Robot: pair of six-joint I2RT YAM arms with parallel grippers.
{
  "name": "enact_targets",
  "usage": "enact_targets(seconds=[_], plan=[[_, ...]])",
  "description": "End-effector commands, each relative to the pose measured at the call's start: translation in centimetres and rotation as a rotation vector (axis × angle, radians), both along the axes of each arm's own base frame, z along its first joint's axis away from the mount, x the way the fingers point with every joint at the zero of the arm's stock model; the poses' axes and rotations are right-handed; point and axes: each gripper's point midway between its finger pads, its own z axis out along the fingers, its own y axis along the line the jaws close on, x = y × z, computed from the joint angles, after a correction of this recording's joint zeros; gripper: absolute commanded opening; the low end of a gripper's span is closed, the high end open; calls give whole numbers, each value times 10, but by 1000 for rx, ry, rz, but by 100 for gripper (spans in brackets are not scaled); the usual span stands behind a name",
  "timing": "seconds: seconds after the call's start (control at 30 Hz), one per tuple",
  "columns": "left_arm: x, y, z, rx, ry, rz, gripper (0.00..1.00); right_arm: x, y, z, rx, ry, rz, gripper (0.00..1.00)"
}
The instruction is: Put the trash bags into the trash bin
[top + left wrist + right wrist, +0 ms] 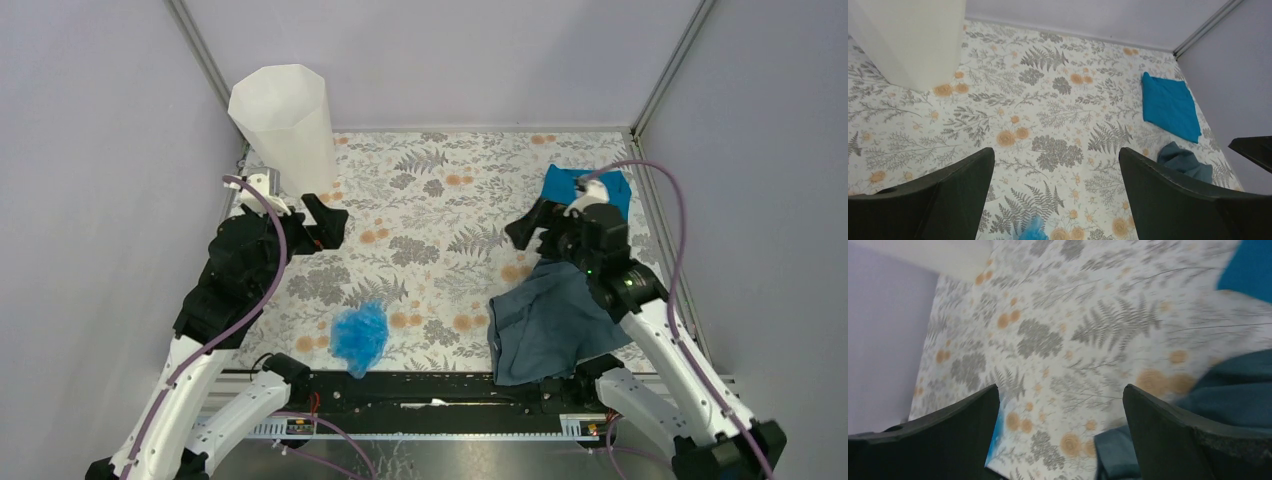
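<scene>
My left hand (pixel 325 222) was spread wide with nothing between its fingers, raised over the left side of the counter (pixel 430 190), just in front of the bin (pixel 285 125). My right hand (pixel 525 228) was likewise spread wide and held nothing, raised over the right side. The bin stood upright at the far left corner, its mouth open. The bag (pixel 358 335) lay crumpled in a small heap on the counter near the front edge, left of centre, well apart from the bin and touched by neither hand. A teal cloth (pixel 560 182) lay flat at the far right, partly hidden behind my right arm. A grey cloth (pixel 545 325) lay rumpled at the near right, reaching the front edge, apart from the bag. In my left wrist view the bag showed only as a blue scrap at the bottom, between my fingers (pixel 963 195).
</scene>
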Motion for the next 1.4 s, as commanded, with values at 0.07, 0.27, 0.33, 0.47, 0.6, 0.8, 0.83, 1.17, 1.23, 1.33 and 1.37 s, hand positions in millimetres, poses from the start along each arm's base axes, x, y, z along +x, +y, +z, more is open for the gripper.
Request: enact_targets(seconds=[0.07, 0.27, 0.33, 0.47, 0.6, 0.8, 0.83, 1.17, 1.23, 1.33, 1.37], plan=[[0, -7, -4, -30, 8, -26, 99, -21, 110, -14, 58, 64, 350, 100], [-3, -1, -9, -21, 14, -2, 99, -79, 209, -51, 14, 120, 687, 100], [-3, 1, -13, -11, 24, 7, 99, -100, 238, -58, 9, 108, 763, 100], [-4, 2, -22, -1, 46, 12, 99, -136, 283, -82, -45, 124, 881, 100], [-7, 0, -31, -9, 64, 1, 99, -146, 301, -101, -126, 115, 888, 100], [-10, -5, -47, -26, 106, -20, 99, -139, 314, -131, -156, 126, 866, 87], [-9, -6, -51, -26, 114, -22, 99, -138, 318, -134, -144, 127, 863, 84], [-16, -23, -86, -82, 245, -77, 99, -124, 343, -146, -77, 52, 844, 31], [-19, -29, -100, -110, 297, -90, 99, -111, 332, -144, -129, -6, 794, 12], [-25, -44, -121, -172, 369, -138, 99, -98, 312, -140, -155, -61, 778, 0], [-27, -49, -127, -194, 389, -157, 99, -95, 307, -139, -146, -68, 789, 0]])
